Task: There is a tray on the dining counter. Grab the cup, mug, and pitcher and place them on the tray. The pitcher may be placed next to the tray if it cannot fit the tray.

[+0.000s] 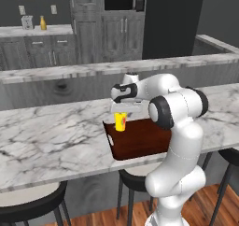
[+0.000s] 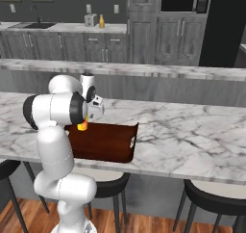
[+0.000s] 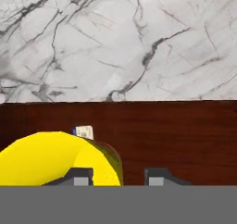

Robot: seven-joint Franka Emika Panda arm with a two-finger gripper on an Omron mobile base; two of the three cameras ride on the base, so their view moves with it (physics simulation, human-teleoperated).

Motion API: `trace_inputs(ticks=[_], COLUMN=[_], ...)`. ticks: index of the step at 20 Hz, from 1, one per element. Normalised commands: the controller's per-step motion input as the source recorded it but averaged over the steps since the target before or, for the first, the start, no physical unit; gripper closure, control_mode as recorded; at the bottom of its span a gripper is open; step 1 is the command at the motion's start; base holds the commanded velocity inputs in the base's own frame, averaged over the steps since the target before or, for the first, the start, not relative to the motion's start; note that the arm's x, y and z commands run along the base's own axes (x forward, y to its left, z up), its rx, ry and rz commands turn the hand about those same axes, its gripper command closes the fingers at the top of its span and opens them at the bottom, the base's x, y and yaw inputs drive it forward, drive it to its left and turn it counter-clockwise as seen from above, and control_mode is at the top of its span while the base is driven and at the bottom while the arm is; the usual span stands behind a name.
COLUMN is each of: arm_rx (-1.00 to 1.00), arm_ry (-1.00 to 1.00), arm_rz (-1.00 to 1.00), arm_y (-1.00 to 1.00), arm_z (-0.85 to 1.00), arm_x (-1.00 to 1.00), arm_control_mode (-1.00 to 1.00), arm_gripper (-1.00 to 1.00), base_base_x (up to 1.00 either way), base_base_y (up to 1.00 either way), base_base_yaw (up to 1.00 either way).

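Marble dining counter (image 1: 51, 136) bearing reddish-brown tray (image 1: 140, 143) directly beneath the claw (image 3: 118, 176). Yellow cup (image 1: 120, 121) upright on tray, under the claw. Claw fingertips parted narrowly, one over cup rim; grip cannot be told.

Arm folded forward, gripper (image 3: 118, 176) pointing down, jaws parted

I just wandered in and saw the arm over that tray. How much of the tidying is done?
The yellow cup stands at the far-left corner of the tray, so that part looks nearly done. The gripper sits right over it, jaws slightly apart around its rim. The pitcher and the mug are not in view.
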Motion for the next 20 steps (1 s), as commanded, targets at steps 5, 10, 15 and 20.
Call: trace_inputs(ticks=[5, 10, 15, 20], arm_rx=[0.00, 0.00, 0.00, 0.00], arm_ry=[0.00, 0.00, 0.00, 0.00], arm_rz=[0.00, 0.00, 0.00, 0.00], arm_y=[0.00, -0.03, 0.00, -0.03], arm_z=[0.00, 0.21, 0.38, 0.40], arm_x=[0.00, -0.01, -0.06, -0.19], arm_control_mode=[-1.00, -1.00, -1.00, -1.00], arm_gripper=[-1.00, -1.00, -1.00, -1.00], base_base_x=[0.00, 0.00, 0.00, 0.00], base_base_y=[0.00, 0.00, 0.00, 0.00], base_base_yaw=[0.00, 0.00, 0.00, 0.00])
